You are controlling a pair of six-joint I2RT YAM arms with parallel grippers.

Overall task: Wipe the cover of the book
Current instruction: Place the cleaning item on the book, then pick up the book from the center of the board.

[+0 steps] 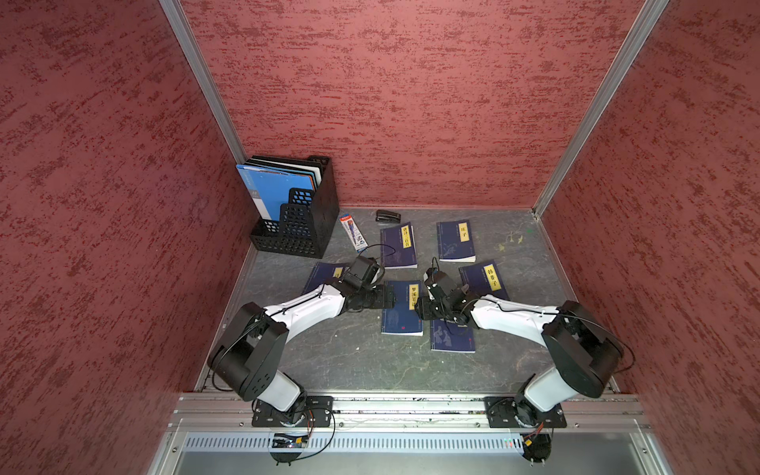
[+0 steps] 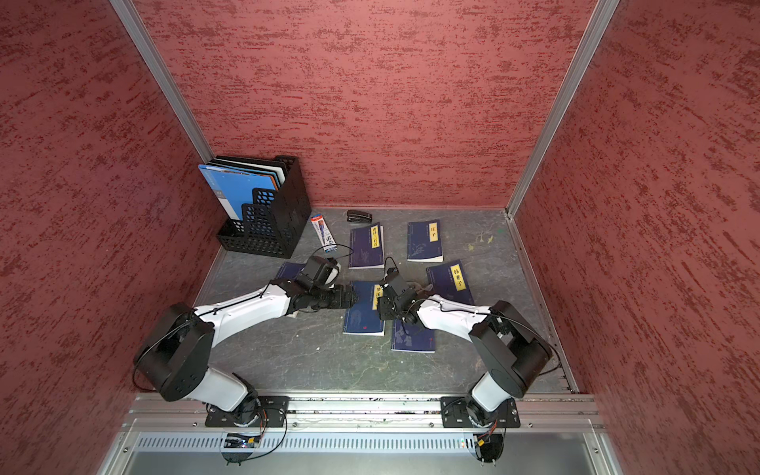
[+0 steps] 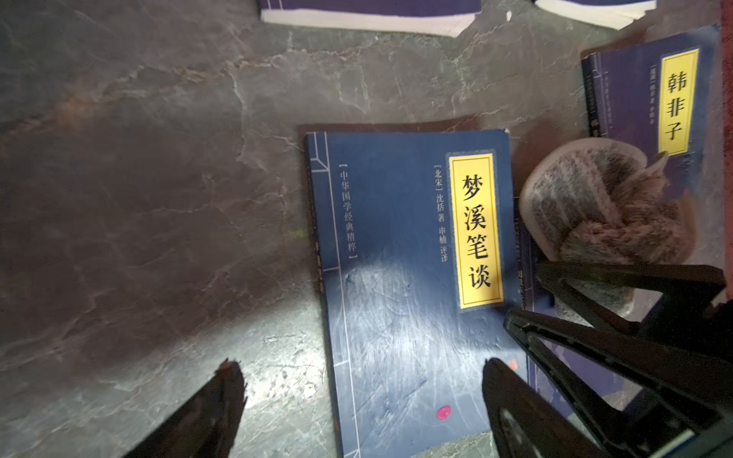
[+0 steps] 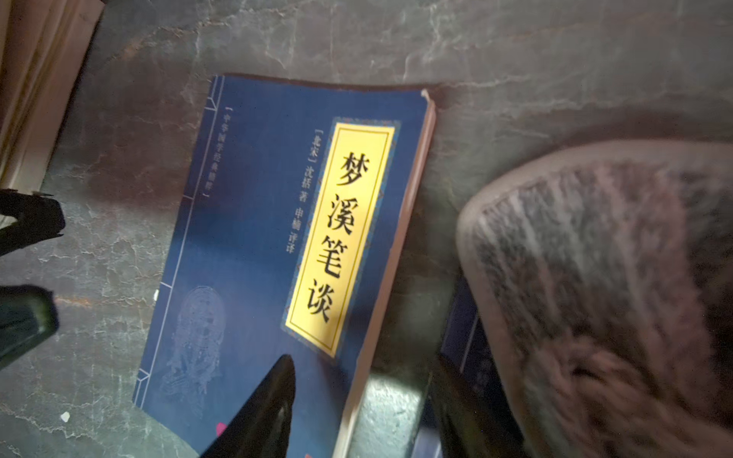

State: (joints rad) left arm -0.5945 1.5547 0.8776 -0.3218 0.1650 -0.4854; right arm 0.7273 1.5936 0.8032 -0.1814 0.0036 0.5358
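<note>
A dark blue book (image 1: 402, 316) with a yellow title label lies flat in the middle of the table and shows in both wrist views (image 3: 400, 277) (image 4: 246, 253). My left gripper (image 3: 363, 372) hangs open over its lower part, one finger over the table and the other over the cover; in both top views it (image 1: 392, 298) is at the book's left edge. My right gripper (image 4: 363, 365) is open at the book's right edge (image 1: 419, 308), with nothing between the fingers. A bunched pinkish-grey cloth (image 3: 603, 206) (image 4: 614, 297) lies to the right of the right fingers.
Several more blue books lie around: two at the back (image 1: 398, 246) (image 1: 455, 242), one on the right (image 1: 484, 279), one in front (image 1: 452, 337), one under my left arm (image 1: 325, 275). A black file rack (image 1: 296, 214), a stapler (image 1: 388, 216) and a pen box (image 1: 353, 232) stand at the back left.
</note>
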